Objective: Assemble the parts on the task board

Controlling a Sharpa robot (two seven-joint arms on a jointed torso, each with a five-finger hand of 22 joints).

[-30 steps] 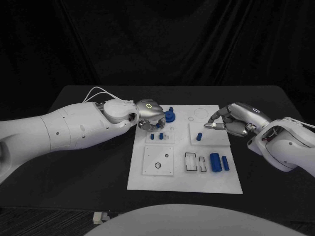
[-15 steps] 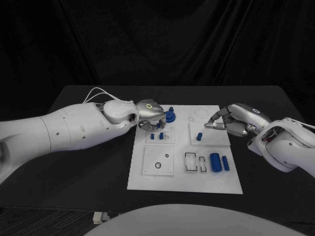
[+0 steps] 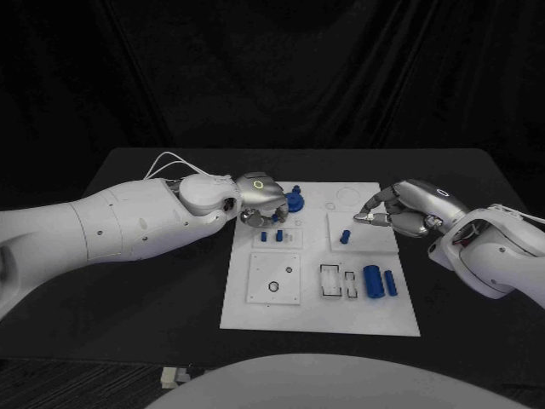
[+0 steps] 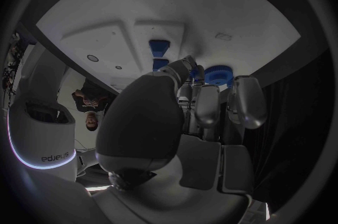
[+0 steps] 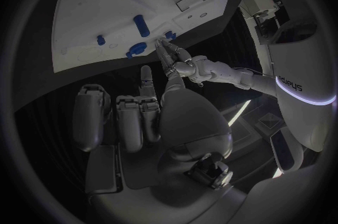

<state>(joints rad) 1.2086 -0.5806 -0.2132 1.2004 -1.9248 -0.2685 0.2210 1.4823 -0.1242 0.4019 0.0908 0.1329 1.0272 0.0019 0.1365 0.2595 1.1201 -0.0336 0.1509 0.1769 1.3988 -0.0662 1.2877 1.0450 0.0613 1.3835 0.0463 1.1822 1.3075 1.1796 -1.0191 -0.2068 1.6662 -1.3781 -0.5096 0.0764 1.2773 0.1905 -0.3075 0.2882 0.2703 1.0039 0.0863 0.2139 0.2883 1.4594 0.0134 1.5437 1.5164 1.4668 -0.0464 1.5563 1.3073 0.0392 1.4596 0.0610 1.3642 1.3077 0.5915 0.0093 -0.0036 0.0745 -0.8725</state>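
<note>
White and flat, the rectangular plastic task board (image 3: 319, 317) lies in the middle of the black surface (image 3: 162, 290), with small blue parts spread over it. The left robot hand (image 3: 263, 203) rests at the board's far left corner, its silver fingers (image 4: 208, 104) curled down beside a round blue toothed disc (image 3: 295, 202); it holds a small blue peg between thumb and finger, not the disc. The right robot hand (image 3: 389, 213) hovers over the board's right edge, fingertips drawn together near a small blue peg (image 3: 347, 237), apparently holding nothing; probably it is poised to pick or press that peg. Counted in the head view: two short blue pegs (image 3: 270, 237) stand side by side below the left robot hand, one peg near the right, and one large blue cylinder (image 3: 373, 281) lies next to a slimmer blue bar (image 3: 391, 284) near the front.
</note>
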